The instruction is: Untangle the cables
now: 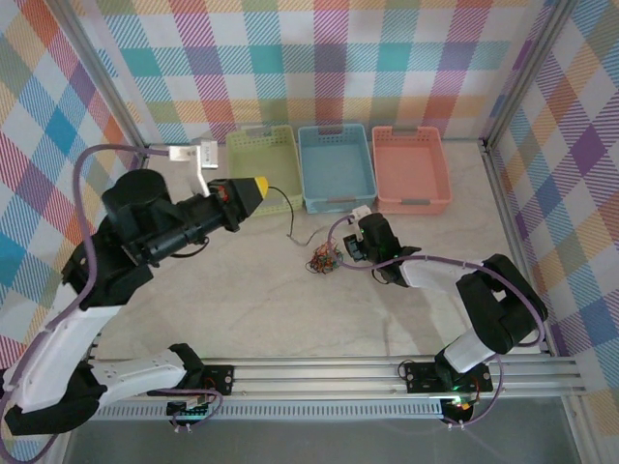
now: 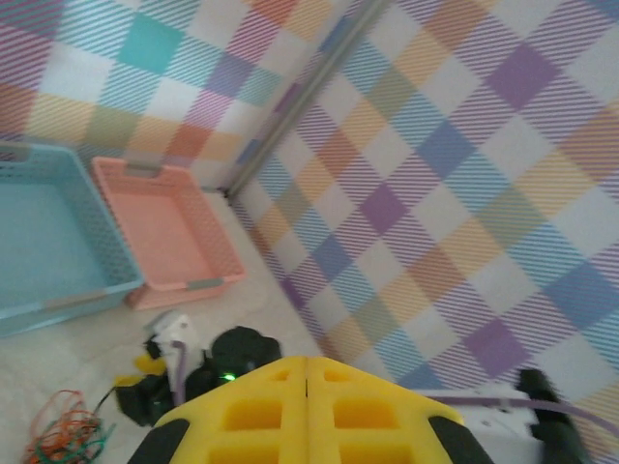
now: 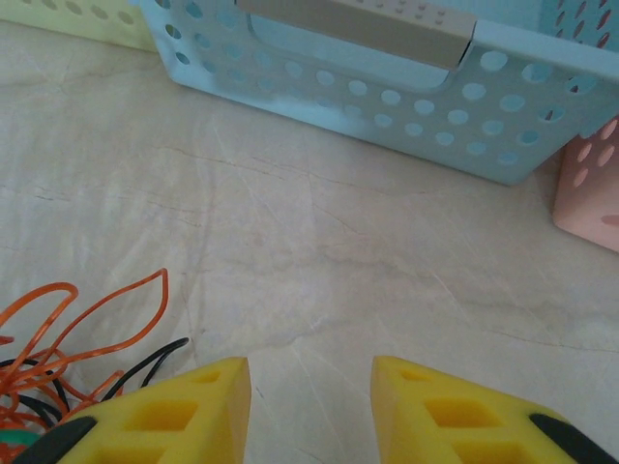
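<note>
Left gripper: my left gripper has its yellow fingers pressed flat together, seam to seam in the left wrist view. I see nothing between them there.
Right gripper: my right gripper is spread, with bare counter showing in the gap between the two yellow fingers. Nothing sits between them.
Cables: the cables lie in one small bundle of orange, green and black on the counter, just beside my right gripper on its left side. In the right wrist view, orange loops and a black strand lie against the outer side of my left finger, not inside the gap. From my left gripper the bundle is below and well apart.
Loose strand: a thin dark strand runs from near my left gripper's tip toward the bundle. I am pinching it.
Baskets: ahead of my right gripper stands the blue basket, with the pink basket on its right and the green basket on its left, just beyond my left gripper.
</note>
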